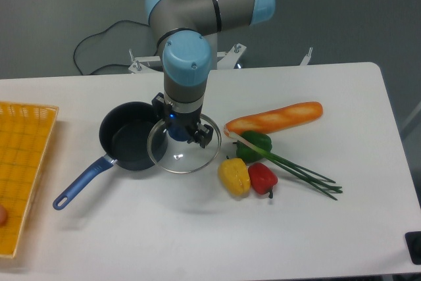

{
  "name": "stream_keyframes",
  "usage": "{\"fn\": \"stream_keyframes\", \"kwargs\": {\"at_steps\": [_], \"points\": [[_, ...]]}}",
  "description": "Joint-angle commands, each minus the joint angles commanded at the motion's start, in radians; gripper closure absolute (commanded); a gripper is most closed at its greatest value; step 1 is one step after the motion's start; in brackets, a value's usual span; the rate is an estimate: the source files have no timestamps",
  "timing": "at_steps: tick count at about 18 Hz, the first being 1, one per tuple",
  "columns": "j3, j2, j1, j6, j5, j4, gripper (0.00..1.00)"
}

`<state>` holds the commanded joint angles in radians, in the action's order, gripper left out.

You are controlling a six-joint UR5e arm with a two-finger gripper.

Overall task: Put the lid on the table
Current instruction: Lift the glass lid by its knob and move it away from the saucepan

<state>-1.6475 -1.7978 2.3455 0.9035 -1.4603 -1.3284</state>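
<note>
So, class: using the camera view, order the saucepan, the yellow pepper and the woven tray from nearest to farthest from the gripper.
Measured from the gripper:
1. Saucepan, just beside it, image left.
2. Yellow pepper, image right and nearer the front edge.
3. Woven tray, far image-left edge.

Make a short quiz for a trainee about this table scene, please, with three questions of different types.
1. True or false: the lid sits fully on the saucepan.
2. Which lies nearest the lid? A) yellow pepper B) yellow tray C) baguette
3. Fill in: the gripper is at the lid's blue ____.

Key: 1 false, the saucepan is uncovered with the lid at its right side; 2 A; 3 knob.
</note>
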Motion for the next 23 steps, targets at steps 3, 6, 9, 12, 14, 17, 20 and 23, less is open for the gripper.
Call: {"fn": "stream_keyframes", "kwargs": {"at_steps": [3,6,9,12,14,17,20,23], "points": [[-0.002,-0.003,-0.002,-0.006,0.003,0.003,0.48],[0.015,-0.015,-0.003,-0.047,0.008,0.009,0.48],[0.035,-0.028,-0.003,-0.095,0.014,0.008,0.48],[0.058,-0.041,-0.003,-0.15,0.032,0.008,0.48],[0.078,-0.063,-0.005,-0.199,0.034,0.008,0.48],[0.094,-0.078,-0.008,-0.213,0.035,0.009,0.48],[0.106,-0.095,-0.006,-0.262,0.037,0.018,0.48],[0.133,-0.127,-0.006,-0.334,0.044,0.037,0.48]]}}
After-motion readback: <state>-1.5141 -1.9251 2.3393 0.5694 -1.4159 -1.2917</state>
